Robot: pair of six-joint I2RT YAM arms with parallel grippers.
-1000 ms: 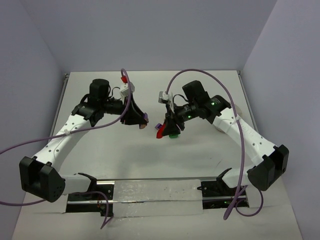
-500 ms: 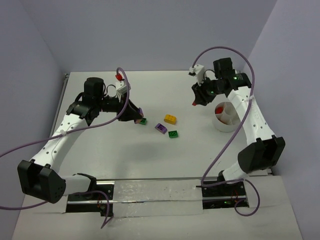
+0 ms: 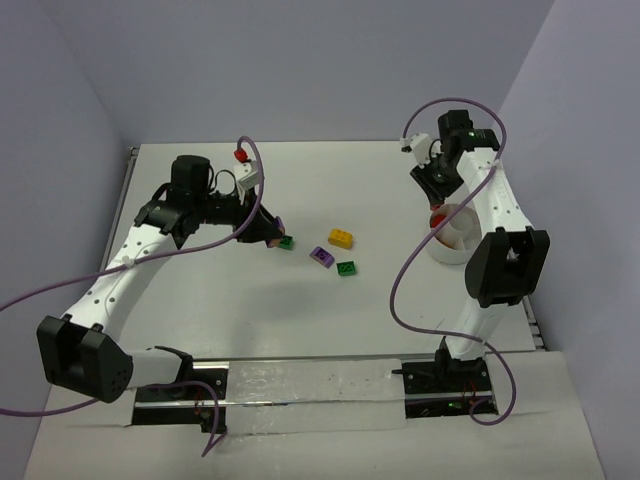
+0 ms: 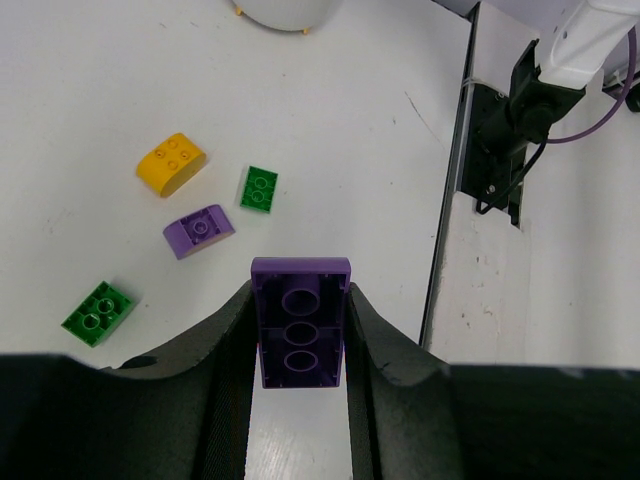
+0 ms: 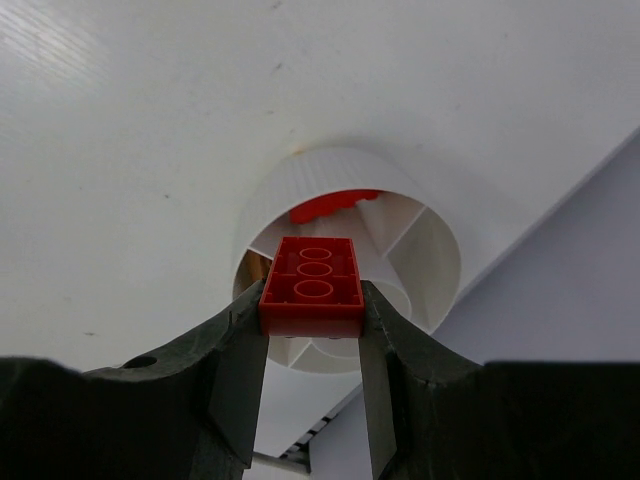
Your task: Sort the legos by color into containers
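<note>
"So, what is the left gripper [image 4: 300, 293] doing?"

"Its two fingers are clamped on a purple brick [image 4: 300, 335], hollow underside turned to the wrist camera, held over the table [image 3: 250, 300]."

"And the right gripper [image 5: 312, 300]?"

"Closed on a red brick [image 5: 312, 278], also underside up. It hangs over the mouth of the white cup [image 5: 300, 185], toward the rim nearest the wrist camera. Whether brick and rim touch, I cannot tell."

"Where does the cup stand?"

"From above, at three o'clock from the table's middle, close to the right edge. It is upright, with inner walls splitting it into wedges."

"Anything inside?"

"A second red piece [image 5: 335, 205] lies in the wedge at twelve o'clock, as the right wrist camera sees it. The other wedges are partly hidden by the held brick."

"Which bricks lie loose?"

"Four, near the middle of the table. A yellow brick [image 3: 340, 238]; at seven o'clock from it, near but apart, a loose purple brick [image 3: 321, 256]; at four o'clock from that one, a green brick [image 3: 346, 268]. A second green brick [image 3: 286, 241] lies at nine o'clock from the yellow one, just beside the left gripper's tip."
</note>
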